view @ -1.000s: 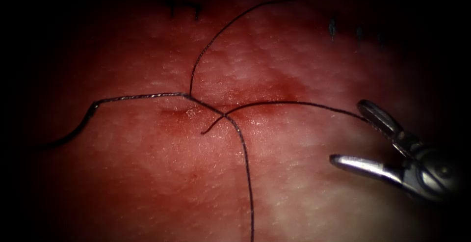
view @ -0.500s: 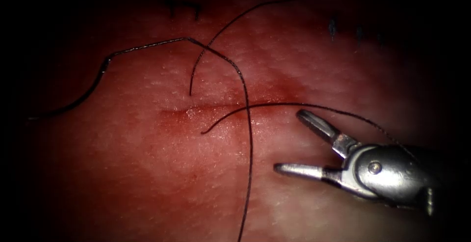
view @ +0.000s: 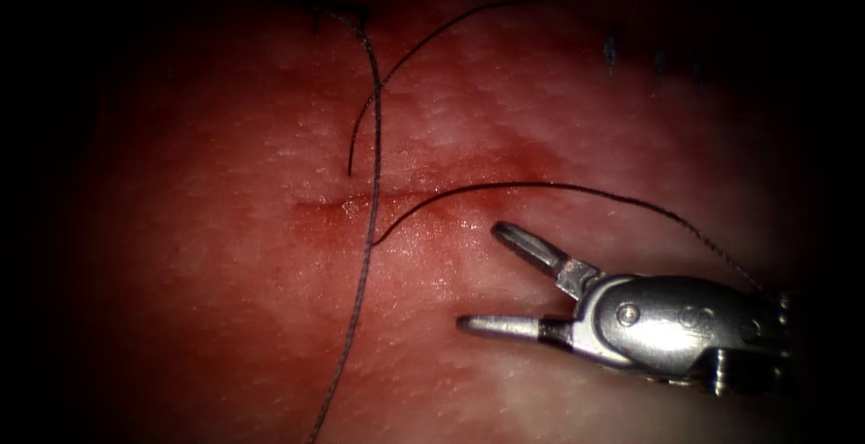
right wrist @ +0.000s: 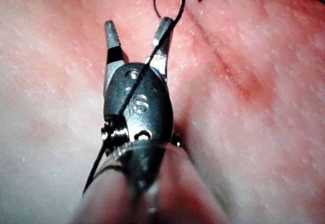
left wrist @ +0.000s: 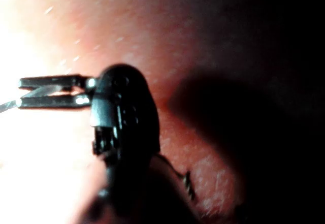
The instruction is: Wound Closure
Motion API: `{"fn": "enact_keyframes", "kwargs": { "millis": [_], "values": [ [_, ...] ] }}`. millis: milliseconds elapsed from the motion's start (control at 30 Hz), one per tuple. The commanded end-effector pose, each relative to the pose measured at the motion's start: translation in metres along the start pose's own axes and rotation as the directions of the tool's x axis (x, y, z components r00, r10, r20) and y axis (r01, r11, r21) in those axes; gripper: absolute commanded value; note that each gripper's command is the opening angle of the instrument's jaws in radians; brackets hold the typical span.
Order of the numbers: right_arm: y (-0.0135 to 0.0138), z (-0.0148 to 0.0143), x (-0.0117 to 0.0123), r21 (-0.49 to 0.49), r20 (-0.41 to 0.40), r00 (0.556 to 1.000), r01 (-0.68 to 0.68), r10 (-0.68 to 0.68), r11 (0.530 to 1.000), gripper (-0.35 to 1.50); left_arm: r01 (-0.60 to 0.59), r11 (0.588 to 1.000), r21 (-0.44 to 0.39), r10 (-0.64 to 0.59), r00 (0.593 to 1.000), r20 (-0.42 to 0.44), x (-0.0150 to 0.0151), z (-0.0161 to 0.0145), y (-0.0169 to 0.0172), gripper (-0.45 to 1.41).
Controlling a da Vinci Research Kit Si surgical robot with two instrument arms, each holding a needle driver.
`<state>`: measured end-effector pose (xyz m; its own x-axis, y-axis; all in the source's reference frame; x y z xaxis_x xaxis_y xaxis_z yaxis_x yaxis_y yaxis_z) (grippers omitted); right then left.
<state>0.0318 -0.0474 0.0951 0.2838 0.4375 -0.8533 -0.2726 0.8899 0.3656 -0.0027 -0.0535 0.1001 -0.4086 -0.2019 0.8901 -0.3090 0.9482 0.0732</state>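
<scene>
In the left wrist view my left tool [left wrist: 20, 93] has its jaws shut on a thin silvery needle [left wrist: 7, 105], held clear of the tissue. My right tool [view: 482, 277] comes in from the right and stands open, holding nothing, just below and right of the cut [view: 315, 203]. A long dark thread [view: 373, 138] runs from the top of the picture down across the cut and off the lower edge. A second strand [view: 559, 188] arcs from the cut to the right, over my right tool. In the right wrist view the open jaws [right wrist: 138, 28] have that thread [right wrist: 127, 102] lying across the tool's body.
A third, short thread tail [view: 396, 66] rises from beside the cut toward the upper right. The tissue [view: 225, 300] is wet with red fluid around the cut. Dark ink marks [view: 611, 52] sit at the upper right.
The long strand, with the needle at its left end, swung up and out of the endoscope view and now hangs nearly straight. My right tool moved left toward the cut, still open.
</scene>
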Motion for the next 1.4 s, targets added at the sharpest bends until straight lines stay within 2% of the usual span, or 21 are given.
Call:
{"fn": "enact_keyframes", "kwargs": {
  "millis": [33, 67, 100, 200, 233, 267, 300, 333, 367, 400, 433, 467, 500, 533, 567, 600, 700, 800, 1100, 1267, 1400],
  "values": [
    [-0.0006, 0.0019, -0.001, 0.008, 0.004, 1.0, -0.001, 0.001, 1.0, 0.76, -0.006, 0.986, 0.164, 0.0, 0.999, 0.036, 0.0001, 0.0009, -0.0005, -0.45],
    [-0.0006, 0.0019, -0.001, 0.008, 0.004, 1.0, -0.001, 0.001, 1.0, 0.76, -0.006, 0.986, 0.164, 0.0, 0.999, 0.036, 0.0001, 0.0009, -0.0005, -0.45],
    [-0.0006, 0.0024, -0.0013, 0.012, 0.01, 1.0, -0.003, 0.003, 1.0, 0.76, -0.009, 0.977, 0.214, -0.001, 0.999, 0.046, -0.0004, 0.0005, -0.0005, -0.45],
    [-0.0008, 0.0042, -0.002, 0.022, 0.024, 1.0, 0.002, -0.002, 1.0, 0.76, -0.004, 0.992, 0.129, 0.001, 1.0, 0.025, -0.0004, 0.0004, -0.0001, -0.45],
    [-0.001, 0.0053, -0.0024, 0.023, 0.027, 1.0, 0.007, -0.008, 1.0, 0.76, -0.001, 1.0, 0.017, 0.001, 1.0, 0.004, 0.0006, 0.0011, 0.0002, -0.45],
    [-0.001, 0.0053, -0.0024, 0.023, 0.027, 1.0, 0.007, -0.008, 1.0, 0.76, -0.001, 1.0, 0.017, 0.001, 1.0, 0.004, 0.0006, 0.0011, 0.0002, -0.45],
    [-0.001, 0.0056, -0.0025, 0.022, 0.027, 1.0, 0.009, -0.01, 1.0, 0.76, 0.0, 0.999, -0.033, 0.0, 1.0, -0.005, 0.0011, 0.0015, 0.0003, -0.45],
    [-0.001, 0.0061, -0.0026, 0.019, 0.027, 1.0, 0.01, -0.011, 1.0, 0.74, 0.001, 0.972, -0.236, -0.012, 0.999, -0.046, 0.0018, 0.0021, 0.0005, -0.45],
    [-0.001, 0.0065, -0.0026, 0.016, 0.028, 1.0, 0.01, -0.01, 1.0, 0.72, -0.011, 0.853, -0.521, -0.047, 0.994, -0.099, 0.0025, 0.0032, 0.0008, -0.45],
    [-0.001, 0.0065, -0.0026, 0.016, 0.028, 1.0, 0.01, -0.01, 1.0, 0.72, -0.011, 0.853, -0.521, -0.047, 0.994, -0.099, 0.0025, 0.0032, 0.0008, -0.45],
    [-0.001, 0.0066, -0.0025, 0.014, 0.028, 1.0, 0.009, -0.01, 1.0, 0.69, -0.025, 0.743, -0.669, -0.076, 0.99, -0.122, 0.003, 0.0041, 0.0009, -0.45],
    [-0.0009, 0.0066, -0.0024, 0.015, 0.031, 0.999, 0.008, -0.009, 1.0, 0.61, -0.047, 0.593, -0.804, -0.112, 0.984, -0.14, 0.0037, 0.0054, 0.0012, -0.45],
    [-0.0009, 0.0066, -0.0024, 0.015, 0.028, 1.0, 0.008, -0.008, 1.0, 0.54, -0.078, 0.513, -0.855, -0.125, 0.979, -0.164, 0.0041, 0.0061, 0.0013, -0.45],
    [-0.0009, 0.0066, -0.0024, 0.015, 0.028, 1.0, 0.008, -0.008, 1.0, 0.54, -0.078, 0.513, -0.855, -0.125, 0.979, -0.164, 0.0041, 0.0061, 0.0013, -0.45],
    [-0.0008, 0.0065, -0.0023, 0.016, 0.028, 1.0, 0.007, -0.007, 1.0, 0.36, -0.102, 0.504, -0.858, -0.146, 0.969, -0.201, 0.0048, 0.0072, 0.0015, -0.45],
    [-0.0008, 0.0065, -0.0023, 0.016, 0.028, 1.0, 0.007, -0.007, 1.0, 0.36, -0.102, 0.504, -0.858, -0.146, 0.969, -0.201, 0.0048, 0.0072, 0.0015, -0.45],
    [-0.0008, 0.0062, -0.0024, 0.018, 0.027, 1.0, 0.007, -0.008, 1.0, 0.27, -0.149, 0.491, -0.858, -0.211, 0.936, -0.283, 0.0057, 0.0089, 0.0018, -0.45],
    [-0.0007, 0.0059, -0.0025, 0.023, 0.026, 1.0, 0.008, -0.009, 1.0, 0.1, -0.187, 0.479, -0.857, -0.253, 0.906, -0.34, 0.0067, 0.0103, 0.0022, -0.45],
    [-0.0003, 0.0058, -0.0027, 0.021, 0.027, 1.0, 0.009, -0.009, 1.0, 0.09, -0.274, 0.467, -0.841, -0.335, 0.825, -0.455, 0.0114, 0.0133, 0.0034, -0.45],
    [-0.0001, 0.0058, -0.0028, 0.017, 0.026, 1.0, 0.009, -0.009, 1.0, 0.07, -0.295, 0.454, -0.841, -0.335, 0.818, -0.467, 0.0129, 0.0135, 0.0034, -0.45],
    [0.0004, 0.006, -0.0029, 0.009, 0.028, 1.0, 0.008, -0.008, 1.0, 0.04, -0.287, 0.475, -0.832, -0.321, 0.823, -0.467, 0.0135, 0.013, 0.0035, -0.45]
  ]
}}
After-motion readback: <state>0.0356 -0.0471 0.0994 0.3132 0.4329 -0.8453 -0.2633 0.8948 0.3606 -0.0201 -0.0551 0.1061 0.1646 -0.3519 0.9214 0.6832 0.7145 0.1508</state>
